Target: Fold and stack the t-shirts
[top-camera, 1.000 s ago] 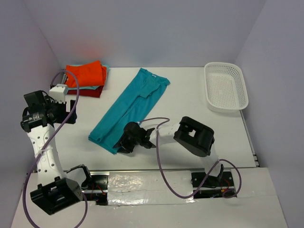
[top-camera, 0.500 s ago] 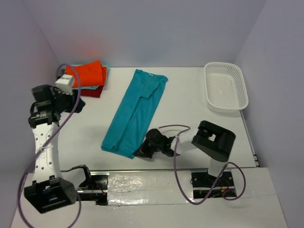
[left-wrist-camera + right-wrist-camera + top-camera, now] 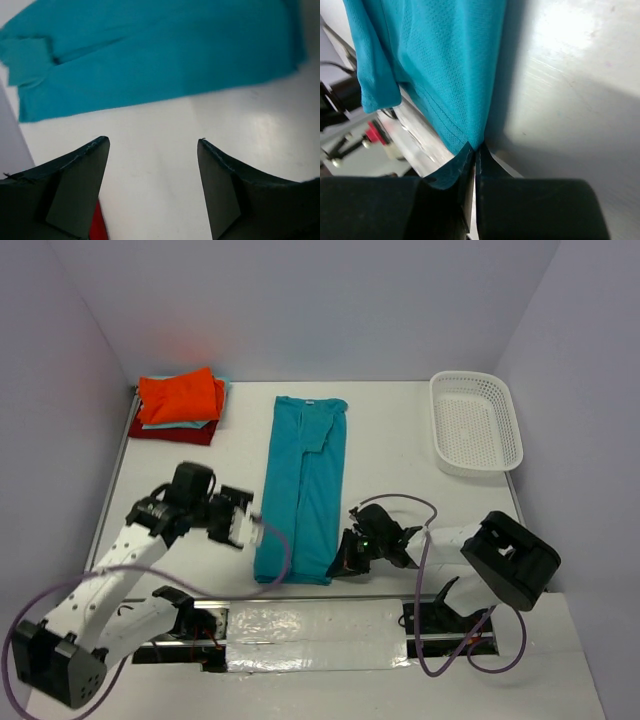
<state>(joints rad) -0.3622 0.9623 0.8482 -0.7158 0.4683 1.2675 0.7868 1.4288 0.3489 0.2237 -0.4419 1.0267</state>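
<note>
The teal-blue t-shirt [image 3: 302, 485] lies as a long narrow strip down the middle of the table, collar end at the back. My right gripper [image 3: 343, 561] is shut on its near right corner, and the right wrist view shows the jaws [image 3: 475, 147] pinching the hem of the t-shirt [image 3: 445, 65]. My left gripper [image 3: 243, 528] stands open just left of the strip's near half. In the left wrist view its fingers [image 3: 153, 141] frame bare table, with the teal t-shirt [image 3: 160, 55] beyond them. Three folded t-shirts are stacked at the back left: orange [image 3: 180, 395] on top, a mint-aqua edge [image 3: 160, 425], dark red [image 3: 170, 433] underneath.
A white mesh basket [image 3: 476, 468] stands at the back right. The table's near edge with its shiny rail [image 3: 310, 620] runs just below the shirt's hem. Purple walls close in the left, back and right sides.
The right gripper shut on the shirt's near corner and dragged it rightward, swinging the strip from diagonal to straight. The left arm swept from the back left to beside the shirt.
</note>
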